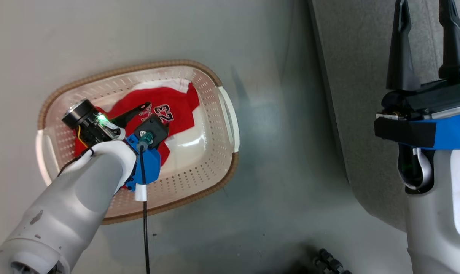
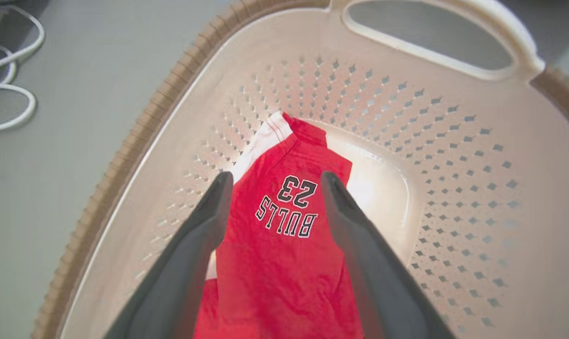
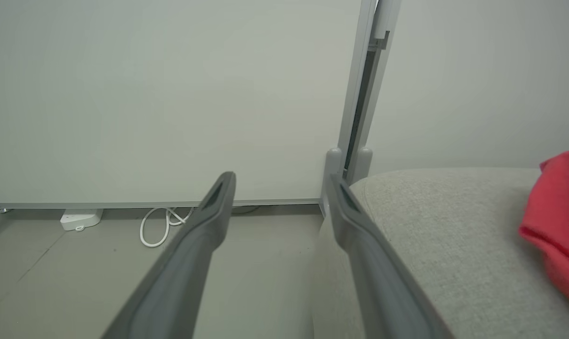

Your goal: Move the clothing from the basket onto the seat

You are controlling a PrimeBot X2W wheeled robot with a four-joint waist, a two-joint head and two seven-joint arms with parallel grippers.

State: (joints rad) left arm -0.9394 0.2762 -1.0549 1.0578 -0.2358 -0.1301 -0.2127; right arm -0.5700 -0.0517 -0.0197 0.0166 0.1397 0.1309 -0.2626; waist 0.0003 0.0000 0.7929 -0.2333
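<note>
Now my left tool hangs spread wide and empty just over the red clothing in the basket at 9 o'clock, so next I should dip, pinch it, and carry it to the seat at 3 o'clock.

Left pincer, right pincer: both spread wide.

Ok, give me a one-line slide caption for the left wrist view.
Left gripper, jaws open, poised over the red BULLS 23 jersey in the perforated basket.
</note>
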